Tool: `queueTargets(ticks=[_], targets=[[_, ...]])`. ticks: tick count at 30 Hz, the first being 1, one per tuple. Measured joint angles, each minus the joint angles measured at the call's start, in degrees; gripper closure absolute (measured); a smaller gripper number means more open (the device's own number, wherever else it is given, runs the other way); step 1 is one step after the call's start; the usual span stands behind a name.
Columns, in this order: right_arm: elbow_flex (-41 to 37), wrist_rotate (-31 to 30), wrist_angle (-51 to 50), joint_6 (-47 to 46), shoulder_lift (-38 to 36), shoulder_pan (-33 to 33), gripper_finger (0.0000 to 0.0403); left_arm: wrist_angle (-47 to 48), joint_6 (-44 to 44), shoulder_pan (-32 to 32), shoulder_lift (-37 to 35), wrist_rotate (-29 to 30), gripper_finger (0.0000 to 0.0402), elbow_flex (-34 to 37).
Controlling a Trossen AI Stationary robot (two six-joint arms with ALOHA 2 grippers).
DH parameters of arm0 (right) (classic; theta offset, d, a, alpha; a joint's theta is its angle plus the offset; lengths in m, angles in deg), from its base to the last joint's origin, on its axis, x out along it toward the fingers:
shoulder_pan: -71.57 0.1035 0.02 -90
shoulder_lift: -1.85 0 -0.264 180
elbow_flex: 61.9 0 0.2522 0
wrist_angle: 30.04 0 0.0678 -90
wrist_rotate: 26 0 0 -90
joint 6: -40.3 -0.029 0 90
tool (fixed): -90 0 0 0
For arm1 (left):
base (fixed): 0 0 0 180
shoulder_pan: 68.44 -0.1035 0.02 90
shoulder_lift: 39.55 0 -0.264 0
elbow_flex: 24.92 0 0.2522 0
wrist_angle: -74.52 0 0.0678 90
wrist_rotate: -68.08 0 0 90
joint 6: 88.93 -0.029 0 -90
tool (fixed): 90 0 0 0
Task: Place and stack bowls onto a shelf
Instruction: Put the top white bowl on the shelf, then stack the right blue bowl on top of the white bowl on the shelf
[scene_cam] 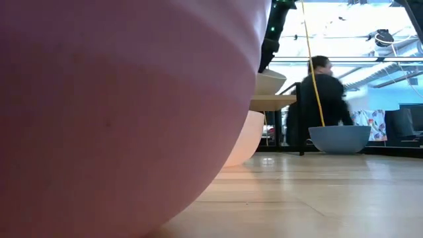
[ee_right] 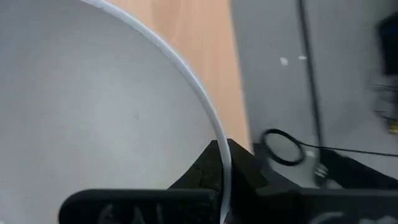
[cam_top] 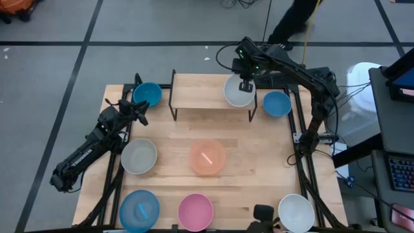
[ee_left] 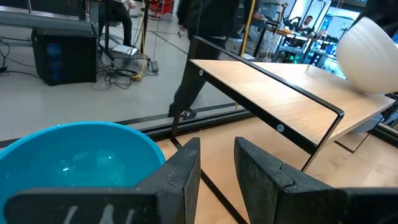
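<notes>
From overhead I'm looking at a grey floor point(cam_top: 52, 77) crossed by dark lines running across the top and slanting down the left of the frame. The light-wood desk point(cam_top: 259, 162) fills the middle. A person point(cam_top: 294, 22) stands at the top edge, right of centre. A keyboard point(cam_top: 400, 171) sits at lower right. From desk level, that person point(scene_cam: 320, 99) shows dark against bright ceiling light at upper right. A black cabinet point(ee_left: 65, 56) stands at upper left in the left wrist view.

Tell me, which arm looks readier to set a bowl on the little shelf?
The right. Its end effector is shut on the white bowl's rim, over the shelf. The left end effector holds nothing beside the teal bowl.
</notes>
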State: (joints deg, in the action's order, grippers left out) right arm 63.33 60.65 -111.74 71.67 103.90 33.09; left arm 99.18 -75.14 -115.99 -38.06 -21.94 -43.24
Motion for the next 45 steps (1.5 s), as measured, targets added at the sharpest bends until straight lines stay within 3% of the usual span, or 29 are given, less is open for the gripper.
queueTargets(ticks=[3,12,23,26,35,38,45], targets=[[-0.02,3.69,-0.93,1.53,0.45,-0.83,0.0403,0.01,0.0,0.0,0.01,0.0,0.0298,0.0],[-0.04,3.41,-0.85,4.17,0.87,-0.94,0.0401,0.03,-0.02,0.0,0.01,0.0,0.0298,0.0],[-0.1,2.94,0.94,4.84,0.87,-0.94,0.0334,0.02,-0.02,0.0,-0.02,0.0,0.0298,0.0],[-0.1,0.39,1.64,5.78,0.87,-0.91,0.0319,0.02,-0.02,0.0,0.0,0.0,0.0298,0.0],[-0.1,-2.08,2.46,8.51,0.67,-0.74,0.0309,0.02,-0.02,0.0,0.01,0.0,0.0298,0.0],[-0.12,-6.58,4.07,9.83,-0.31,-0.13,0.0309,0.02,-0.02,0.0,-0.02,0.0,0.0298,0.0],[-0.15,-23.72,3.45,17.28,-7.64,4.4,0.0309,0.02,-0.02,0.0,0.0,0.0,0.0298,0.0]])
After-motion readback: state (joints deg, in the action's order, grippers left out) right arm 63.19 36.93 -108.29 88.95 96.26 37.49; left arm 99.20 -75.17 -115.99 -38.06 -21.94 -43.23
